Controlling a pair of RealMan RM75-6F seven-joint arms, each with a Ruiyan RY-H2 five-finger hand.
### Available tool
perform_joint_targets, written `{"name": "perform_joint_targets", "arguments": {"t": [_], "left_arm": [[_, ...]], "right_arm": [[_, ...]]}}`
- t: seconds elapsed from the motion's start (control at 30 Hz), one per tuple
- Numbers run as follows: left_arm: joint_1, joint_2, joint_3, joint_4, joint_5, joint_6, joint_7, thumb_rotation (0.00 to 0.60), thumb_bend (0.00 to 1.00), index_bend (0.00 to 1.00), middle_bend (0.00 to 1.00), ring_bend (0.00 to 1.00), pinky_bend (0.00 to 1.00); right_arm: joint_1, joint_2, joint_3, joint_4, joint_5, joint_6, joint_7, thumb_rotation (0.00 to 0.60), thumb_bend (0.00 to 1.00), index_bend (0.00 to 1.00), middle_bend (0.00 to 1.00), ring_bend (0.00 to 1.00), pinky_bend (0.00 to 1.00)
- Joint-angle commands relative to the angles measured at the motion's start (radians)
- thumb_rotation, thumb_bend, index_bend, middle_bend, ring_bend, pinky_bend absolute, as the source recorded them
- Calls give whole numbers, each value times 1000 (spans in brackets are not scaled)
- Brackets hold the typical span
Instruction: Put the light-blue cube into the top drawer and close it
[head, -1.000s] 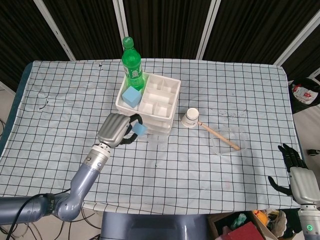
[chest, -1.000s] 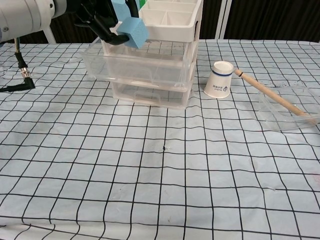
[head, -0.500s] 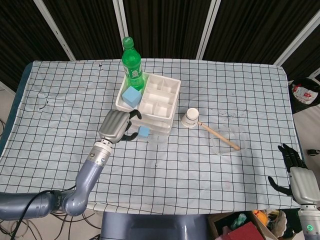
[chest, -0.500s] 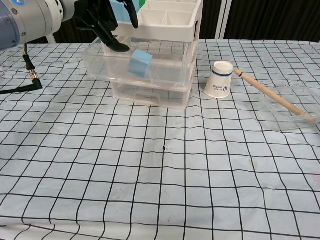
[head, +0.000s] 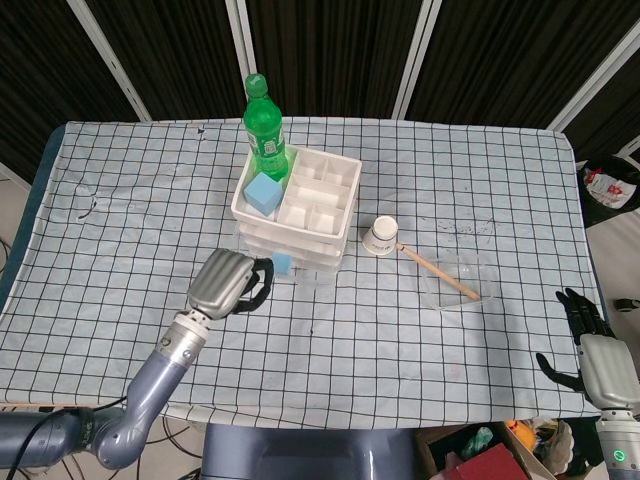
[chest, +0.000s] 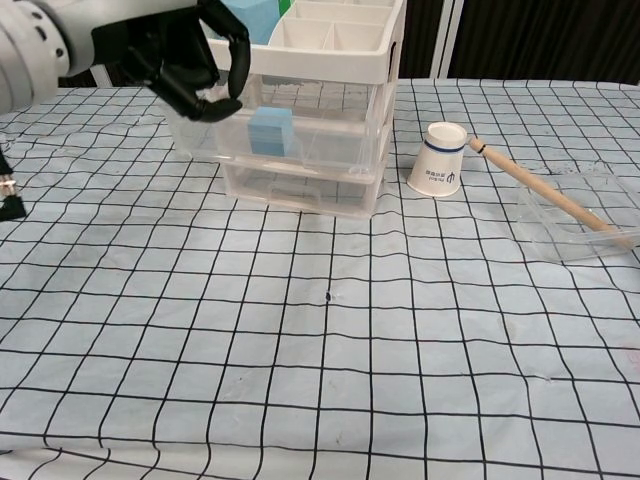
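Note:
A light-blue cube (head: 282, 263) (chest: 270, 131) lies inside the clear top drawer (chest: 330, 140), which stands pulled out from the white drawer unit (head: 300, 215). My left hand (head: 232, 282) (chest: 185, 60) hangs just in front of the drawer's left front corner, its fingers curled in and holding nothing. A second blue cube (head: 263, 192) sits in the tray on top of the unit. My right hand (head: 588, 348) rests off the table's near right corner with its fingers spread and nothing in it.
A green bottle (head: 264, 128) stands in the tray on top of the unit. A paper cup (chest: 438, 159) stands upside down to the unit's right. A wooden stick (chest: 545, 195) rests on a clear shallow dish (chest: 580, 225).
My left hand let go of the light-blue cube, which dropped into the top drawer. The hand then drew back toward me and curled its fingers. The right hand has not moved.

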Motion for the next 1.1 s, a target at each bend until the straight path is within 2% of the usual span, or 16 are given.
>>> {"name": "perform_joint_targets", "arguments": {"t": [0.03,0.17,0.33,0.73,1.1], "left_arm": [[31,17,53,-30,32,-10,-8,600,453,707,1000,973,912],[40,8,84,-32,35,-23,5,600,453,707,1000,973,912],[40,-28,95,10,5,-42,21,600,453,706,1000,967,912],[-1,-135,51,158,-116,-82,68,600,453,695,1000,959,912],[-41,-212,14,267,-167,-114,84,600,453,688,1000,956,912]], "right_arm": [[-1,0,1,-2,1,2,0,600,249,28,0,0,176],[-1,0,1,-2,1,2,-1,600,249,29,0,0,176],[-2,0,0,-2,1,2,1,600,248,29,0,0,176],[0,4,2,-1,4,-3,13,600,249,29,0,0,176],[1,5,3,-2,9,-9,19,600,249,29,0,0,176]]}}
